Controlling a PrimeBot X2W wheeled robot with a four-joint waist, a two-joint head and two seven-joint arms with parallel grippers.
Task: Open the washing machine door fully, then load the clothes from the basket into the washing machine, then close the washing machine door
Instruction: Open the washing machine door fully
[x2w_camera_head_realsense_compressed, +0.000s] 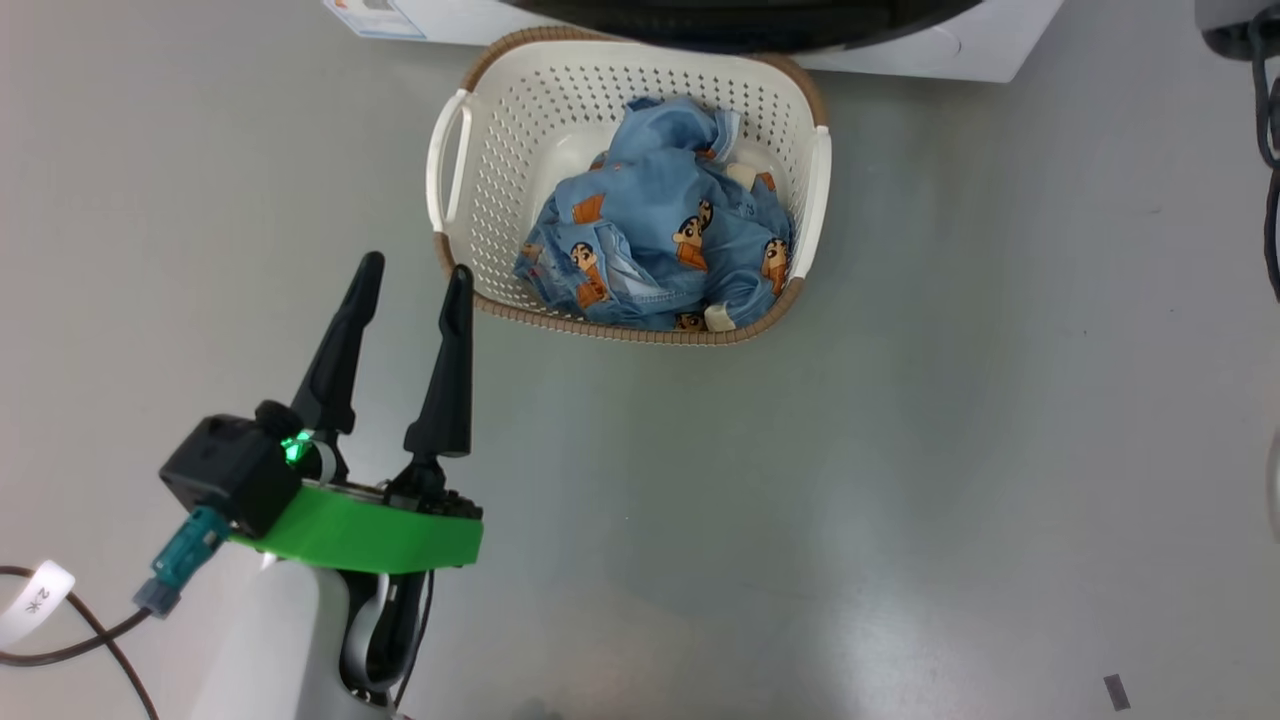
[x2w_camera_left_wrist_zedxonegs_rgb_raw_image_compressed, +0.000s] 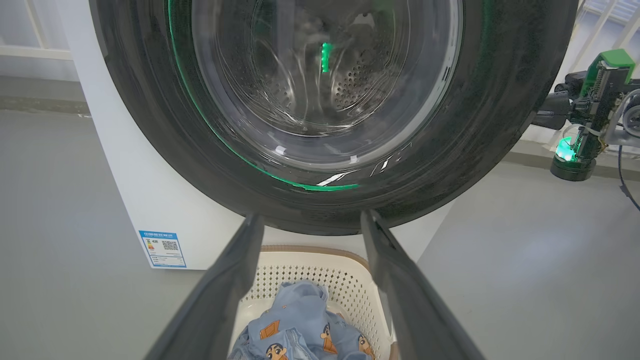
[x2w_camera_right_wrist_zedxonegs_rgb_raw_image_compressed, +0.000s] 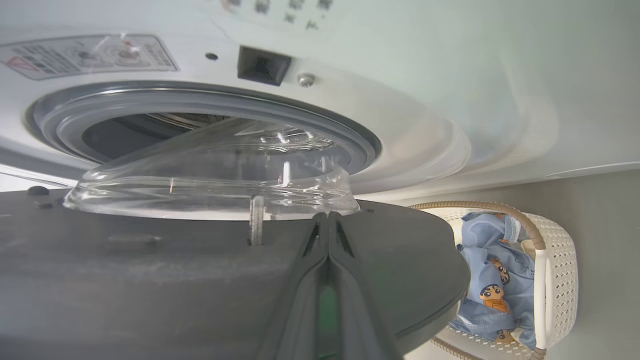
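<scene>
The basket (x2w_camera_head_realsense_compressed: 520, 130) stands on the floor in front of the washing machine (x2w_camera_head_realsense_compressed: 930, 50), with the light blue clothes (x2w_camera_head_realsense_compressed: 660, 230) heaped inside. My left gripper (x2w_camera_head_realsense_compressed: 417, 264) hovers open at the basket's near left corner, holding nothing. In the left wrist view its fingers frame the basket (x2w_camera_left_wrist_zedxonegs_rgb_raw_image_compressed: 310, 280) and clothes (x2w_camera_left_wrist_zedxonegs_rgb_raw_image_compressed: 300, 330) below the washing machine door (x2w_camera_left_wrist_zedxonegs_rgb_raw_image_compressed: 150, 125). The door stands partly open. My right gripper (x2w_camera_right_wrist_zedxonegs_rgb_raw_image_compressed: 327, 216) is shut and empty, lying along the door's dark inner face (x2w_camera_right_wrist_zedxonegs_rgb_raw_image_compressed: 125, 270), its tips at the glass bowl (x2w_camera_right_wrist_zedxonegs_rgb_raw_image_compressed: 215, 175). The grey gasket (x2w_camera_right_wrist_zedxonegs_rgb_raw_image_compressed: 320, 125) shows behind.
Grey floor spreads around the basket. Dark cables (x2w_camera_head_realsense_compressed: 1270, 120) hang at the right edge, and a tagged cable (x2w_camera_head_realsense_compressed: 60, 640) trails by my left arm. A blue energy label (x2w_camera_left_wrist_zedxonegs_rgb_raw_image_compressed: 162, 248) sits low on the washer. My right arm's wrist (x2w_camera_left_wrist_zedxonegs_rgb_raw_image_compressed: 595, 95) shows past the door's edge.
</scene>
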